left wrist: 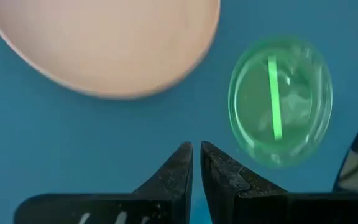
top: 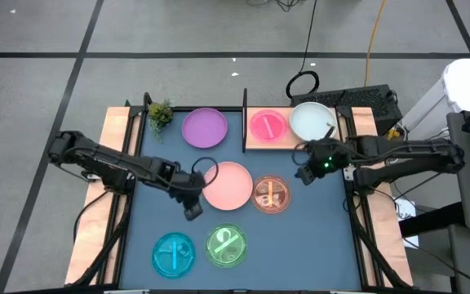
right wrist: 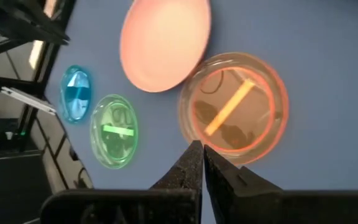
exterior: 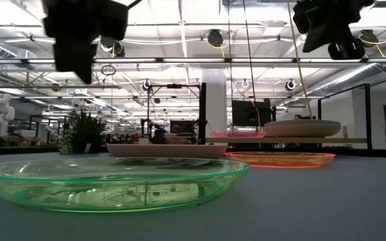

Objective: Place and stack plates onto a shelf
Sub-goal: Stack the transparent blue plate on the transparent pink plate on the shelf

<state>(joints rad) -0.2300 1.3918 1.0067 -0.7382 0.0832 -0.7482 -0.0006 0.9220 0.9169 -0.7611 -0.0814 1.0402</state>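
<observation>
The shelf is a light-wood board at the table's far right, with a black upright at its left end. A magenta plate and a white plate lie on it side by side. On the blue table rest a purple plate, a pink plate, an orange plate, a green plate and a cyan plate. My left gripper hangs shut above the table, left of the pink plate's near rim. My right gripper hangs shut in the air right of the orange plate.
A small potted plant stands at the far left corner. Narrow wooden rails run along both table sides. Bare blue tabletop lies at the near right and along the left side.
</observation>
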